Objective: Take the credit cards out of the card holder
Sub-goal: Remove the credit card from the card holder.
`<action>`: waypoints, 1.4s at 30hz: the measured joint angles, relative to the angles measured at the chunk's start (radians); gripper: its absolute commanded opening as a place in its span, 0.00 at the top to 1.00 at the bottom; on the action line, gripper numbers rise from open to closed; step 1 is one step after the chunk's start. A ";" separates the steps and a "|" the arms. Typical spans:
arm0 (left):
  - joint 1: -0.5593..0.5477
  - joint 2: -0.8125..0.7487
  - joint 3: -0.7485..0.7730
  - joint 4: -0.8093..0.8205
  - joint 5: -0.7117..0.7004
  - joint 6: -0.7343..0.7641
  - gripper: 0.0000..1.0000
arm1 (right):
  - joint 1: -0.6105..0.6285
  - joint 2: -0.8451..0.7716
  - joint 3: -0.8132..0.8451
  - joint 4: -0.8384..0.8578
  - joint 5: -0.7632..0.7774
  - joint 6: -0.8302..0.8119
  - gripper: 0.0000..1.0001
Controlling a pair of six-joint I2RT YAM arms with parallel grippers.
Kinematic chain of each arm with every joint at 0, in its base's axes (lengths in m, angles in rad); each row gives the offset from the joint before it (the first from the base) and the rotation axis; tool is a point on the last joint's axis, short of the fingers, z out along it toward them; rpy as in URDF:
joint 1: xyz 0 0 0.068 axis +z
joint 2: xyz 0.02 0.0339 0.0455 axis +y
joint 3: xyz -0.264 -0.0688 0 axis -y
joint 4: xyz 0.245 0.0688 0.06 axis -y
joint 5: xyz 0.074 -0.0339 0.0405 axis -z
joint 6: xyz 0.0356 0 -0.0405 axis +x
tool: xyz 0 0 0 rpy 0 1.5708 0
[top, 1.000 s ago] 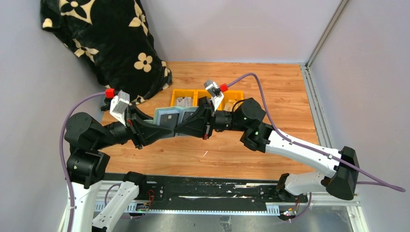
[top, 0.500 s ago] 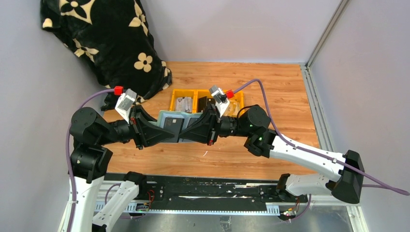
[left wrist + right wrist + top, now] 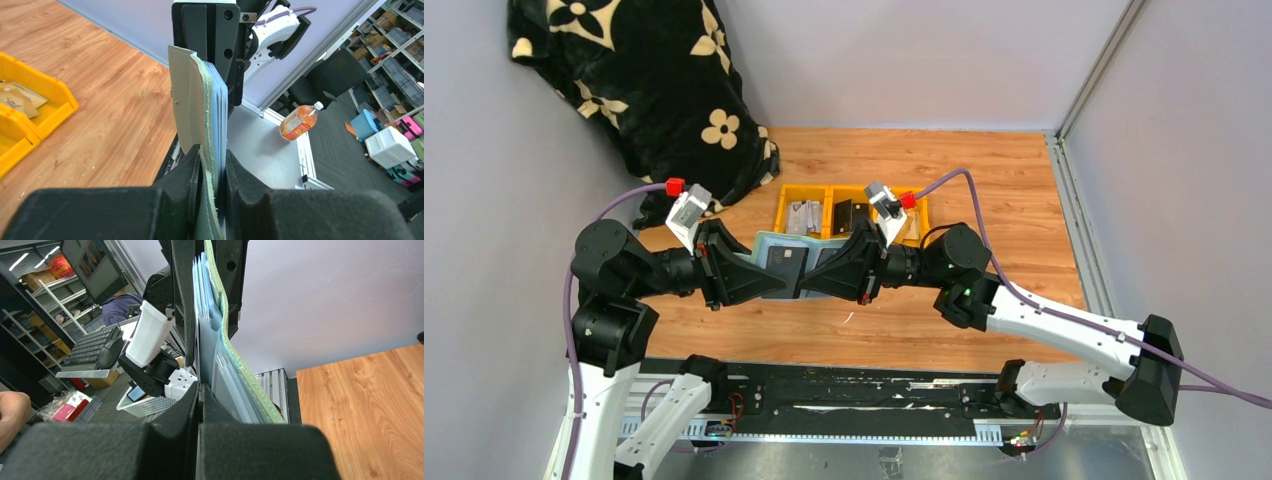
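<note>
**Top external view, then the wrists: card holder held open between both arms**

Top external: the card holder [image 3: 789,258] hangs open above the bench [image 3: 984,180], held on one side by the left gripper [image 3: 769,282] and on the other by the right gripper [image 3: 816,284]. Over the past second both arms have brought it slightly nearer, away from the yellow bins [image 3: 804,189].

Left wrist: the jaws are closed on the holder's edge.

Right wrist: the jaws are closed on the pale blue inner layers [image 3: 207,340].

No card is out yet. The move looks like repositioning before extraction.
</note>
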 measured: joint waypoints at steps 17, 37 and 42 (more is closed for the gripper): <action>0.000 0.009 0.006 -0.009 0.015 -0.005 0.89 | 0.000 -0.027 -0.008 -0.018 -0.003 -0.027 0.60; 0.001 -0.004 0.013 0.010 -0.010 -0.039 0.92 | -0.046 0.031 0.175 -0.116 -0.062 -0.054 0.63; 0.001 -0.006 0.013 0.009 -0.002 -0.043 0.91 | -0.046 0.040 0.177 -0.119 -0.061 -0.060 0.93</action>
